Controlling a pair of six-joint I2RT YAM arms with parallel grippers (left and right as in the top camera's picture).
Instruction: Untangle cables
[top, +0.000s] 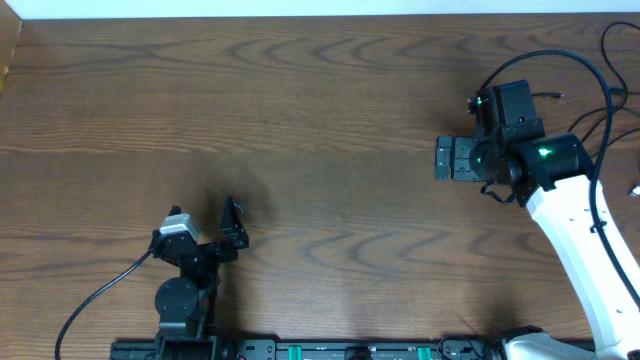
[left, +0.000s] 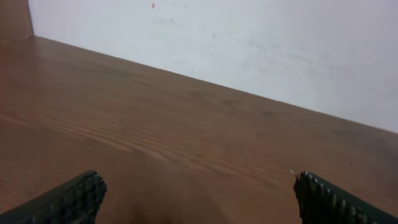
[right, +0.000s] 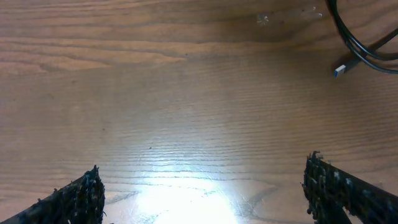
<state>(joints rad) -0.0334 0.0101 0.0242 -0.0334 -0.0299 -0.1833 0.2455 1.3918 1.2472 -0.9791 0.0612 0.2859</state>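
In the right wrist view a thin black cable (right: 349, 38) lies on the wood at the top right, with a small silver-blue plug end (right: 341, 70). My right gripper (right: 202, 193) is open and empty, high over bare table and well short of that cable. In the overhead view the right gripper (top: 447, 158) is at the right side of the table, and thin dark cords (top: 620, 98) run off the right edge behind the arm. My left gripper (top: 233, 222) is at the front left. It is open and empty in the left wrist view (left: 199, 199). No cable but its own is near it.
The wooden table (top: 300, 120) spans the overhead view. A white wall (left: 261, 43) stands behind its far edge. The white right arm (top: 575, 225) and its thicker black cable (top: 560, 58) fill the right side. The left arm's black cable (top: 100, 295) trails at the front left.
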